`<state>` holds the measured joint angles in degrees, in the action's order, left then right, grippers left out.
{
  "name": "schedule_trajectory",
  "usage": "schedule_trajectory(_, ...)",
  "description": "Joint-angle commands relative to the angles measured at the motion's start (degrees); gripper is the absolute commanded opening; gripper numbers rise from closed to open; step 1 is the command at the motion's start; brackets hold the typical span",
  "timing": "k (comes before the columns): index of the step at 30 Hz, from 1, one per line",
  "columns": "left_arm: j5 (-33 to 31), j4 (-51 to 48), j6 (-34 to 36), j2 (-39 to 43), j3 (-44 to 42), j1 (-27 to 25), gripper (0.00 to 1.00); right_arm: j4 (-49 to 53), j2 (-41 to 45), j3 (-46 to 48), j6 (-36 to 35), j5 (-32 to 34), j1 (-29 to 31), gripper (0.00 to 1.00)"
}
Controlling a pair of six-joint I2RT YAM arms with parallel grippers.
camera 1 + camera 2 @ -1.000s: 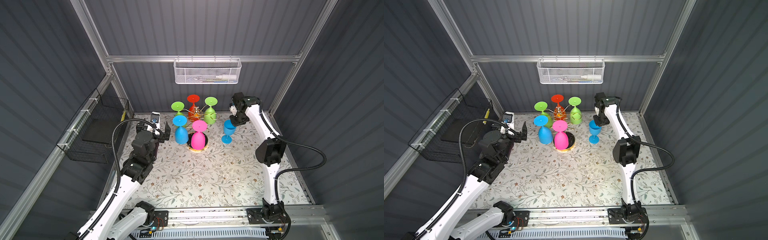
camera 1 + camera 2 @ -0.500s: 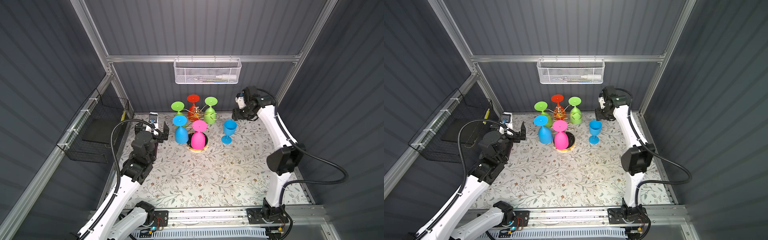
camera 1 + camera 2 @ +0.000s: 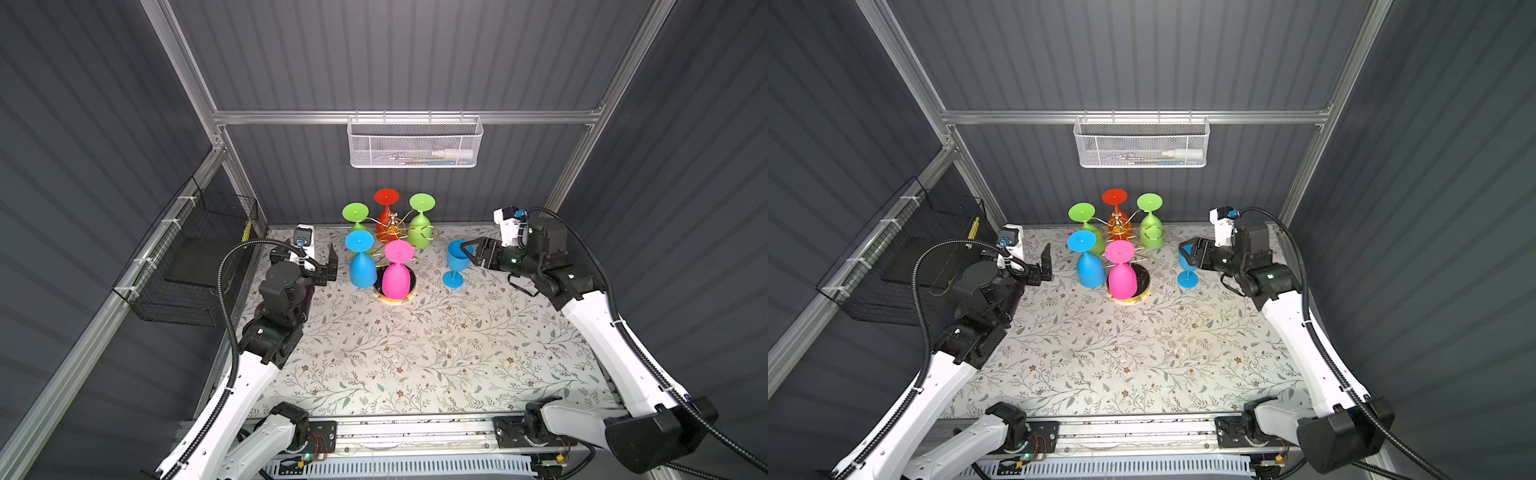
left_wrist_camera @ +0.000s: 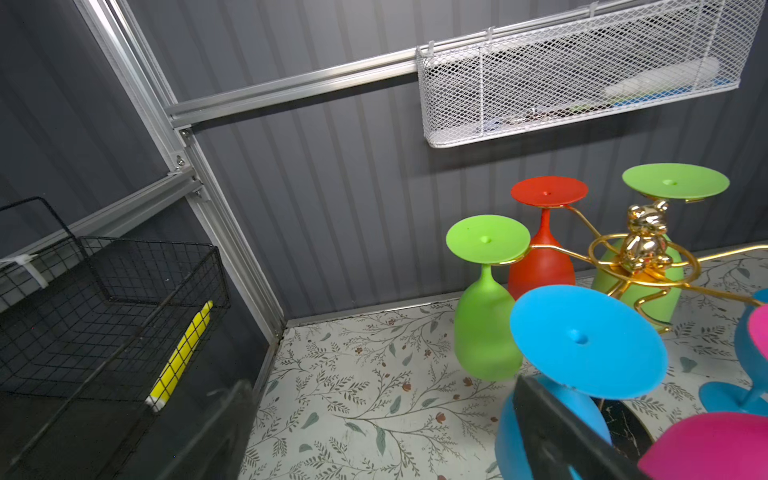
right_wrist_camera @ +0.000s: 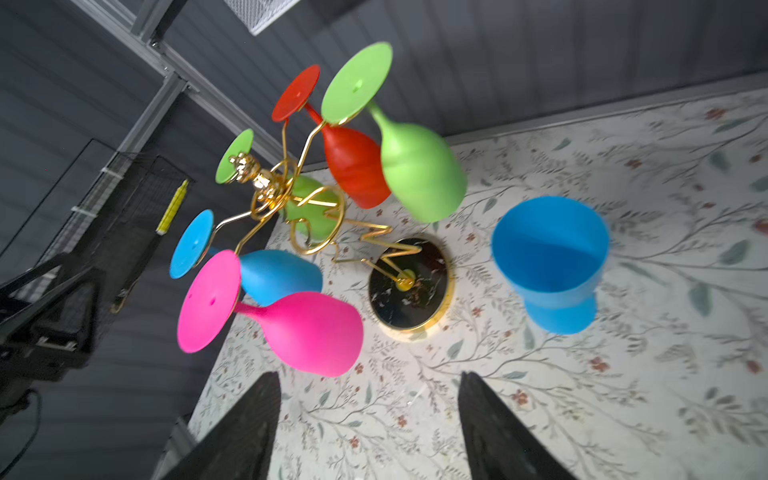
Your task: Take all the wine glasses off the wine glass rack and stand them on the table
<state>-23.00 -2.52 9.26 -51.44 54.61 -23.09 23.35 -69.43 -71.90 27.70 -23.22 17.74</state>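
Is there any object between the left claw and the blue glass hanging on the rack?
Nothing visible stands between them. The open left claw sits just beside the hanging blue glass, on the side away from the rack centre. In both top views only bare floral mat shows in the gap.

Around the wine glass rack's gold bear hang inverted glasses: red glass at twelve o'clock, green glass at ten, blue glass at seven. The left tool gapes wide over the table.

The wine glass rack is glossy gold metal, the pink glass matt.
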Motion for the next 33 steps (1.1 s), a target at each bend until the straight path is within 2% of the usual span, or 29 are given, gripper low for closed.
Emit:
schedule_trajectory(1,3.09,-0.89,-1.82,-0.06,0.94,0.68,0.99,-8.11,1.13,2.19,6.21,0.57,4.17,0.68)
schedule_trajectory(8,3.73,-1.08,-2.10,0.85,0.72,1.03,0.99,-16.67,-3.03,3.68,12.59,1.73,10.64,0.61)
schedule_trajectory(12,3.66,-1.08,-1.97,1.25,0.66,1.16,1.00,-21.59,-6.52,3.68,16.58,0.52,12.55,0.58)
schedule_trajectory(16,3.76,-1.17,-1.96,1.57,0.59,1.16,0.99,-22.88,-9.63,2.42,17.68,0.47,14.28,0.55)
schedule_trajectory(23,3.71,-1.12,-1.96,1.96,0.45,1.21,0.99,-26.19,-12.05,1.86,20.34,0.25,15.45,0.50)
schedule_trajectory(33,3.74,-1.19,-1.87,2.10,0.34,1.21,0.99,-25.16,-9.90,1.68,20.09,2.66,15.57,0.51)
